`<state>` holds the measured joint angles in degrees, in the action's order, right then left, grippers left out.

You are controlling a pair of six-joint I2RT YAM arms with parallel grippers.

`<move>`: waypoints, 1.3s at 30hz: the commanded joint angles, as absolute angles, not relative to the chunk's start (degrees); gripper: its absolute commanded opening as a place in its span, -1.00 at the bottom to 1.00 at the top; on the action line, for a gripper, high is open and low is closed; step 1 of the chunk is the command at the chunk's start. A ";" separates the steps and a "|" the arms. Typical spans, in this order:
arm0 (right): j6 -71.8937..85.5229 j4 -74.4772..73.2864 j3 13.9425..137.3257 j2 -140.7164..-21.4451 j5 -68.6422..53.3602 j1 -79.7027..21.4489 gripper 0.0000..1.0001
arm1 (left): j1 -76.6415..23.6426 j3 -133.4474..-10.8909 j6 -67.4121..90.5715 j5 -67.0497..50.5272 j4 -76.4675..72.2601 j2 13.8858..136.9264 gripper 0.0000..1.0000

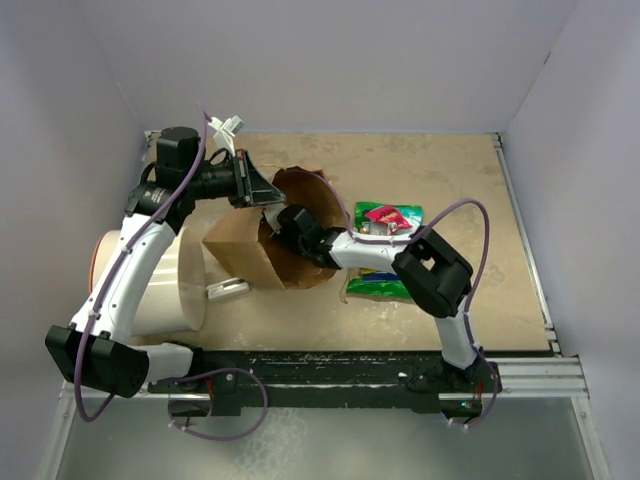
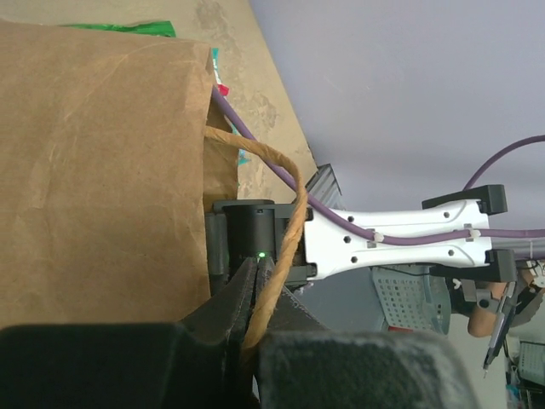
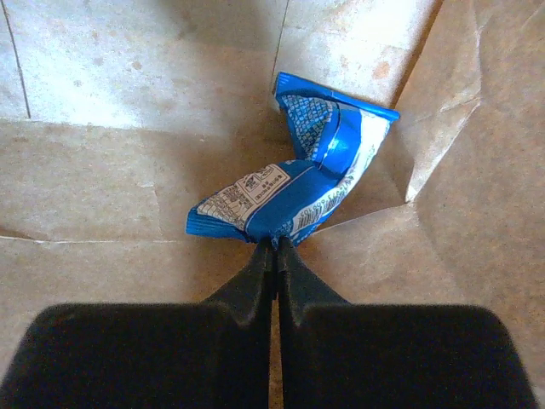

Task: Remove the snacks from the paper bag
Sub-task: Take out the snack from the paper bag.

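Right gripper (image 3: 275, 250) is deep inside the paper bag (image 1: 240, 250), jaws pressed together, and the tips meet right on the near edge of the blue packet (image 3: 298, 183). I read that as a pinch on the thin foil, though it is only the very rim I have.

Over on the left, my left gripper (image 2: 253, 285) is clamped on the bag's twisted handle (image 2: 277, 175), holding the mouth up and open toward the right arm.

Now the bit that matters: the blue packet lies straight ahead of my right fingertips, farther into the bag, crumpled against the paper floor where two walls fold together. Its long axis runs on a slant in the wrist view, from low left up to the right corner, and I'm holding it by the rim near the middle of its near side, not at one end. The way out is straight back along my own right arm, through the mouth.

Out on the tabletop (image 1: 460, 190), just right of the bag, a green packet (image 1: 380, 287) lies with a red packet (image 1: 386, 214) at its far end.

My call: pull back slowly. With such a shallow bite, the foil could slip or snag on a paper crease.
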<state>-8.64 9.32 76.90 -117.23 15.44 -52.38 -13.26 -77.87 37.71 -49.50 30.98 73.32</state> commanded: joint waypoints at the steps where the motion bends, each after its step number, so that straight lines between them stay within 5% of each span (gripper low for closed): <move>1: -12.49 8.64 78.29 -111.32 14.64 -52.36 -1.00 | -13.50 -79.30 35.34 -48.38 31.54 71.94 -1.00; 16: -22.25 4.64 70.52 -97.14 3.47 -54.11 -1.00 | -13.35 -88.33 28.29 -40.13 38.67 73.21 -1.00; 39: -36.44 -8.10 60.46 -61.49 -16.74 -54.05 -1.00 | -13.36 -79.69 16.87 -44.16 31.46 65.94 -1.00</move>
